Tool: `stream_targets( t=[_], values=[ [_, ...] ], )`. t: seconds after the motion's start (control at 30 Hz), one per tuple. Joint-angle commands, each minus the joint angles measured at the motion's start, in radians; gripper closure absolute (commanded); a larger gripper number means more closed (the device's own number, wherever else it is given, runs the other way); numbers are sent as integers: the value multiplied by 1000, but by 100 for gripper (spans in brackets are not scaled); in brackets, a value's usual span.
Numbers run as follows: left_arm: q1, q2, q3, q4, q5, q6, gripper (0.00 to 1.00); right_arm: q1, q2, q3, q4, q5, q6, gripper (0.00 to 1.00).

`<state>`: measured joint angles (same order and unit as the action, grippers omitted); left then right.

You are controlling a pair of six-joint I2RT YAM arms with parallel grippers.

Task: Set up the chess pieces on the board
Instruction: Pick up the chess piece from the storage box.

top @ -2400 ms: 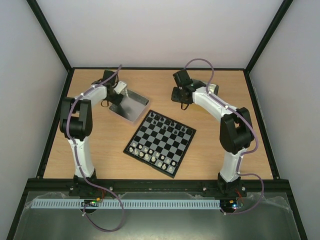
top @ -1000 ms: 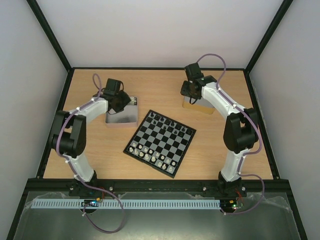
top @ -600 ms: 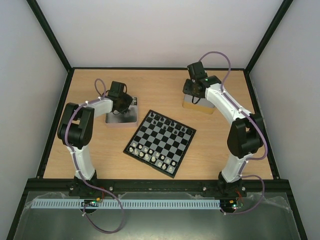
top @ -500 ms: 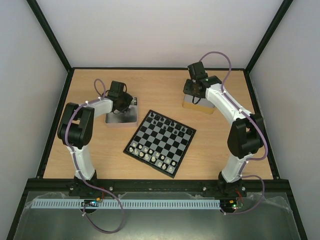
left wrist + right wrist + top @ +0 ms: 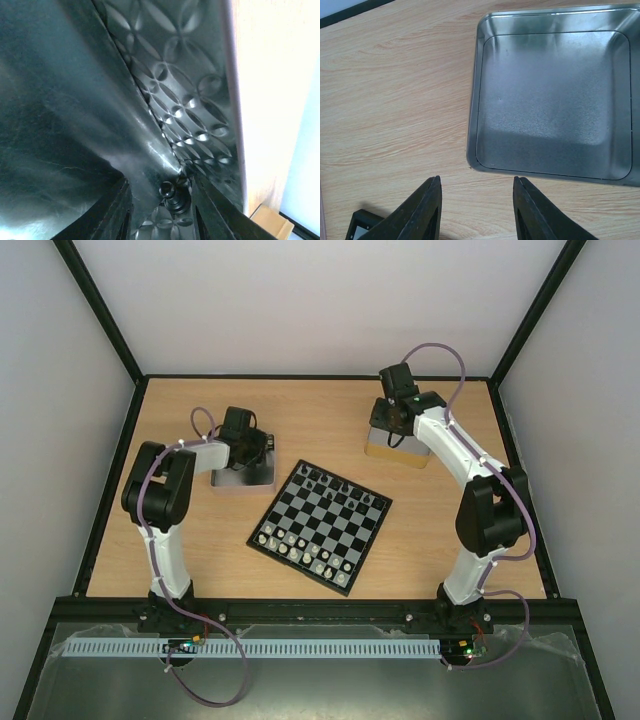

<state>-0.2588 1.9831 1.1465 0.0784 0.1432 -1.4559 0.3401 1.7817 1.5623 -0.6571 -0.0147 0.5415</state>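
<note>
Black pawn (image 5: 174, 200) tucked in a tray (image 5: 200, 110) corner
Past the board (image 5: 320, 525), the left gripper (image 5: 161, 186) straddles it, jaws apart; likely light, hard, slick (pinch the stem under the head). Farther off, the right gripper (image 5: 476, 182) hangs spread, holding nothing.

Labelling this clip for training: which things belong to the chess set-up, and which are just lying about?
Job: board; black pieces on its far rows; black piece in the left tin.
Lying about: right tin; pale pieces on the near rows.
</note>
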Motion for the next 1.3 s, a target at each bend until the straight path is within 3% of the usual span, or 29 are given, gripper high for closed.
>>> stream_targets(
  t=[0.0, 0.73, 1.27],
  values=[
    [-9, 42, 1, -5, 14, -55, 64, -9, -36, -10, -10, 12, -18, 62],
    [-20, 117, 82, -98, 22, -182, 78, -34, -52, -36, 3, 9, -14, 62],
    [-19, 93, 105, -203, -40, -116, 98, -49, -73, -50, 13, 10, -12, 62]
  ],
)
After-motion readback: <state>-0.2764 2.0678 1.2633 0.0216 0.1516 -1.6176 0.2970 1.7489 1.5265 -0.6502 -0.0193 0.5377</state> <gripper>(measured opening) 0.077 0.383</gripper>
